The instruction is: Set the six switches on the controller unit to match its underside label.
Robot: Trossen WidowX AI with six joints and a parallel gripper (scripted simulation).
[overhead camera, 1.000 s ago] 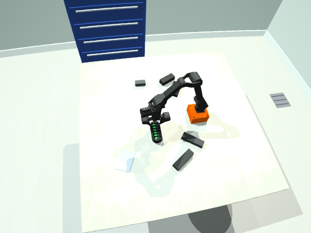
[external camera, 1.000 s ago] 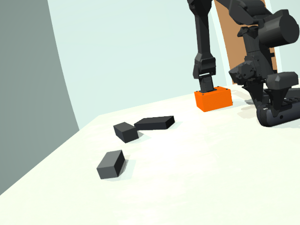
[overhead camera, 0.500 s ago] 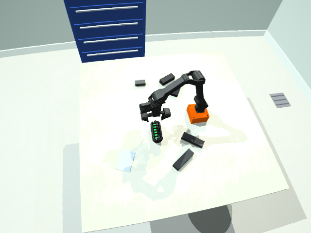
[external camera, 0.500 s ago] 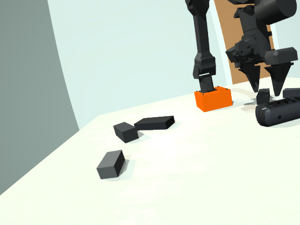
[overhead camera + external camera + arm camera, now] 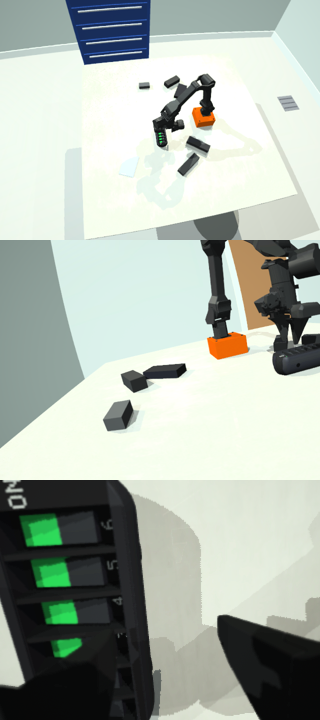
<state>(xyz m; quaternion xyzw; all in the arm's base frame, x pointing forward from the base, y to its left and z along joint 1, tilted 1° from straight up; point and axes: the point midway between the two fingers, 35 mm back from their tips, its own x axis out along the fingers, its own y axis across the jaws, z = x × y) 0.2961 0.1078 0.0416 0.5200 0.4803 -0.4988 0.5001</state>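
The dark grey controller unit [image 5: 161, 140] [image 5: 297, 361] [image 5: 75, 570] lies flat on its base on the white bench [image 5: 116, 103], switches facing up. In the wrist view, switches 6, 5 and 4 show their green ends on the left. Switch 3 is partly hidden under my left finger. I cannot tell which ends are pressed down. My gripper [image 5: 169, 127] [image 5: 290, 340] [image 5: 166, 631] is half open and holds nothing. It hangs just over the unit's back end. One finger is above the switch row and the other is over bare bench beside the unit.
The arm's orange base [image 5: 204, 120] [image 5: 227, 345] stands right of the unit. Dark blocks lie around: three at the back [image 5: 143, 85] [image 5: 171, 81] [image 5: 180, 90], two in front [image 5: 198, 144] [image 5: 188, 164]. A pale sheet [image 5: 129, 166] lies front left. A blue drawer cabinet [image 5: 111, 31] stands behind the bench.
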